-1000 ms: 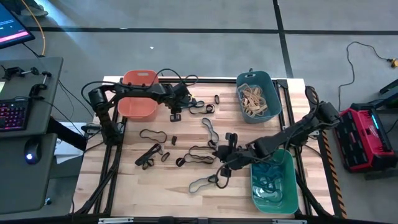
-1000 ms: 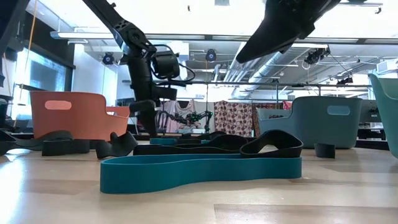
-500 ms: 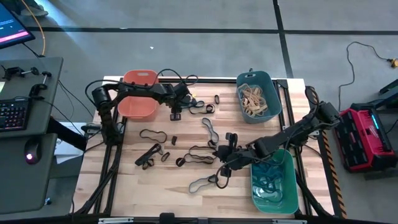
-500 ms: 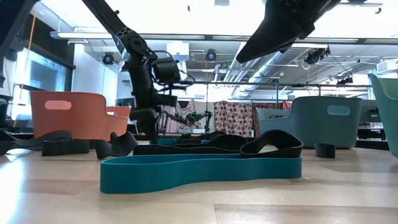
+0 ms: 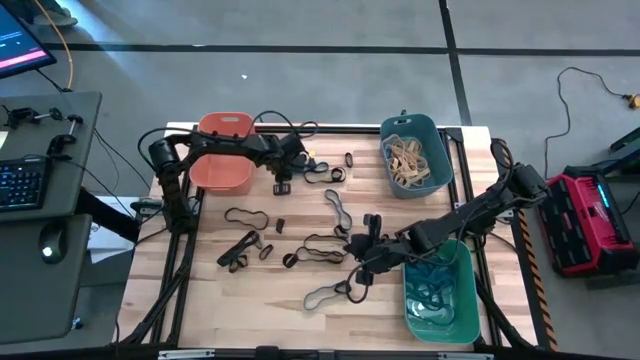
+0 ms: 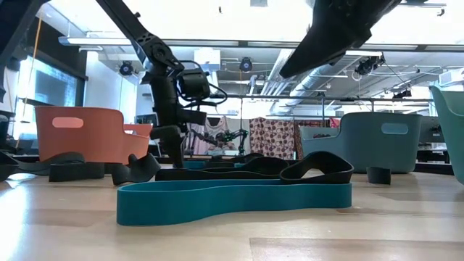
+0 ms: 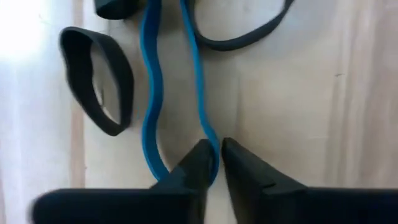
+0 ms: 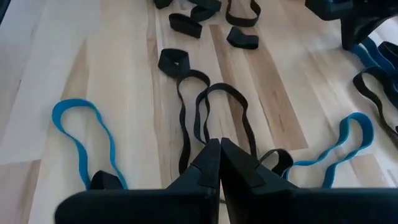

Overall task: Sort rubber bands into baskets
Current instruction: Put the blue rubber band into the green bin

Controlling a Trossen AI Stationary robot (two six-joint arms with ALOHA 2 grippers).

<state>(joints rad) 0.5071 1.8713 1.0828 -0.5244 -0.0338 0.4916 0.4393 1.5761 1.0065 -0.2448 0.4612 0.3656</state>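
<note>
**A:** So what's around the left gripper [image 5: 282,186]? It's down on the table just beside the orange-salmon basket [image 5: 222,167], at the far left.

**B:** In its wrist view the two fingers [image 7: 200,163] are pinched nearly together on one strand of a blue rubber band [image 7: 151,106]. Right next to that lies a black loop [image 7: 97,87], and another black band [image 7: 239,34] curls across past the blue one. So it's crowded there; the neighbours lie close but don't touch the fingers.

**A:** And the right gripper [image 5: 352,285]?

**B:** Fingers fully together, nothing between them that I can see. It sits over the middle of the wooden table [image 5: 240,300], just beside the lighter green basket [image 5: 440,290], which has blue bands in it. Ahead of it in its wrist view there's a long black band [image 8: 214,115] folded into a narrow loop, a blue band [image 8: 84,134] off to one side and another blue one [image 8: 345,143] on the other.

**A:** Third basket?

**B:** Dark teal-blue basket [image 5: 415,155] at the far right, with tan bands [image 5: 408,160] piled inside. From the low view a big teal band [image 6: 232,199] lies flat in front and blocks most of the table behind it.
</note>
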